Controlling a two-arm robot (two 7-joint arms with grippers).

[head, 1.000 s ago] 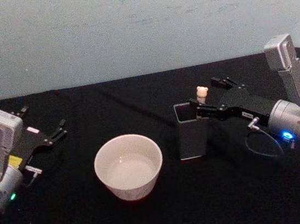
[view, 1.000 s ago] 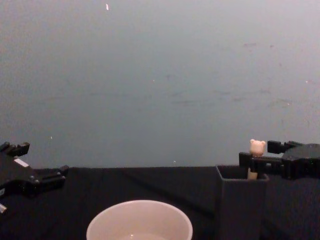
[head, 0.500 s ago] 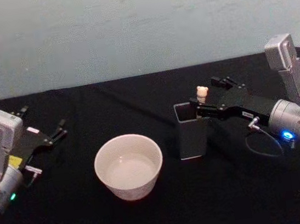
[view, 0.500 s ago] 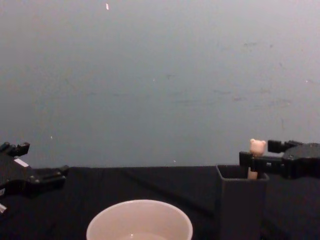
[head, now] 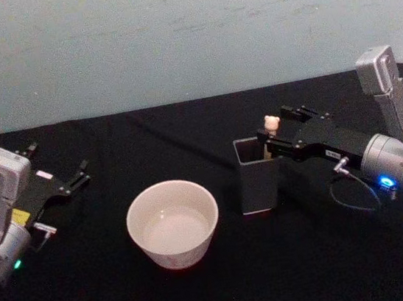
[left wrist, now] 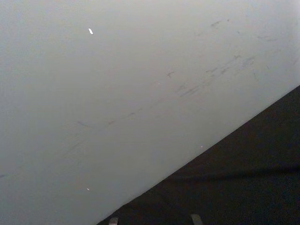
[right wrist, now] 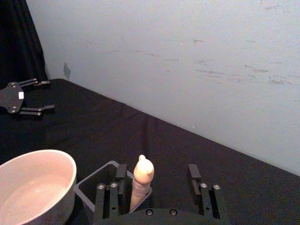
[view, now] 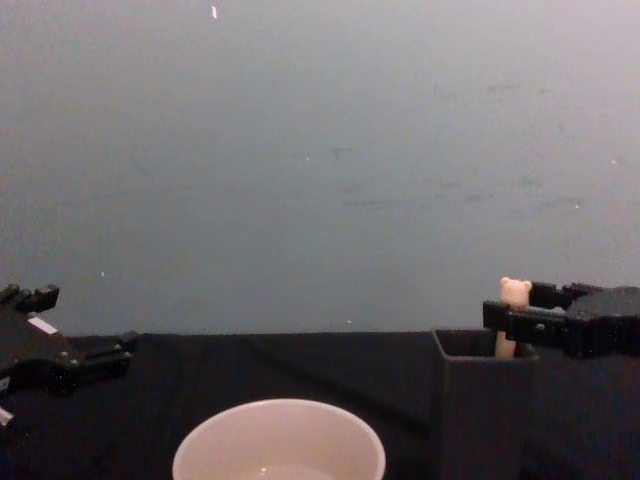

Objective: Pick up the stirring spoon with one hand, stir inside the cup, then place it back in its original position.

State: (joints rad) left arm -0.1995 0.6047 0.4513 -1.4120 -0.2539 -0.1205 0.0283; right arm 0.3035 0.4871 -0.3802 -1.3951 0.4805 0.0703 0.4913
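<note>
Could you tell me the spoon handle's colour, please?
The stirring spoon handle is pale peach, clearest in the right wrist view.

- A dark grey square holder (head: 258,184) stands upright on the table, right of the middle in the head view, its open top facing up.
- The table (head: 205,291) is covered all over by a black cloth, with faint folds running across it towards the back.
- A pale blue-grey wall (head: 171,35) rises straight behind the table's far edge.
- The wall carries dark scuff marks (right wrist: 220,72) and a small white speck (view: 214,13) high up.
- A black curtain (right wrist: 18,42) hangs at the wall's end on the left side.
</note>
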